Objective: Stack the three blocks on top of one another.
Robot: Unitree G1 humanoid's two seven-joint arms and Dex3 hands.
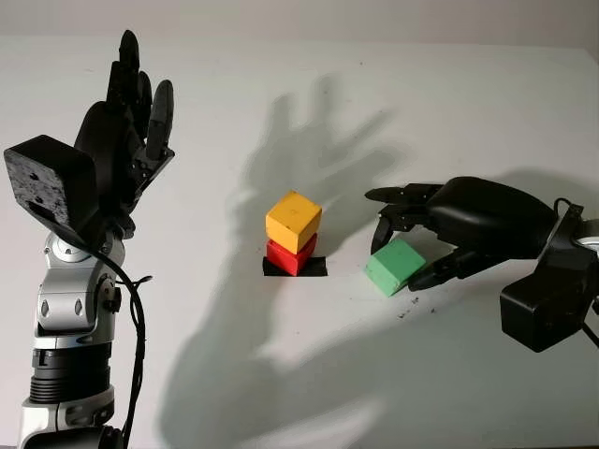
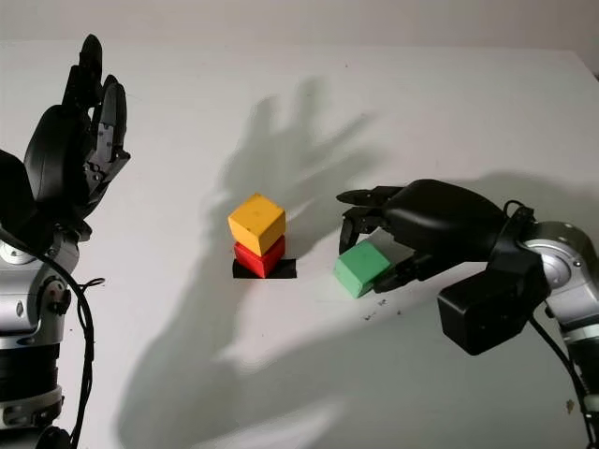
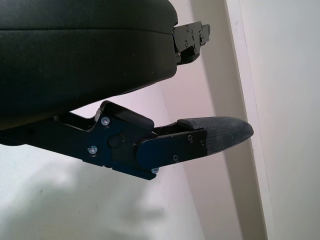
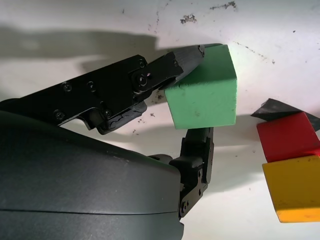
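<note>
At the left of the frame my left robot hand (image 1: pixel 122 131) is raised, open, holding nothing. At centre the yellow block (image 1: pixel 293 221) sits on the red block (image 1: pixel 290 255). Just right, my right robot hand (image 1: pixel 421 245) pinches the green block (image 1: pixel 395 266) on the desk (image 1: pixel 374 374).

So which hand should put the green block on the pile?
The right hand. Its fingers already close around the green block, just beside the yellow block on the red one. The left hand is open, raised far off to the side.
</note>
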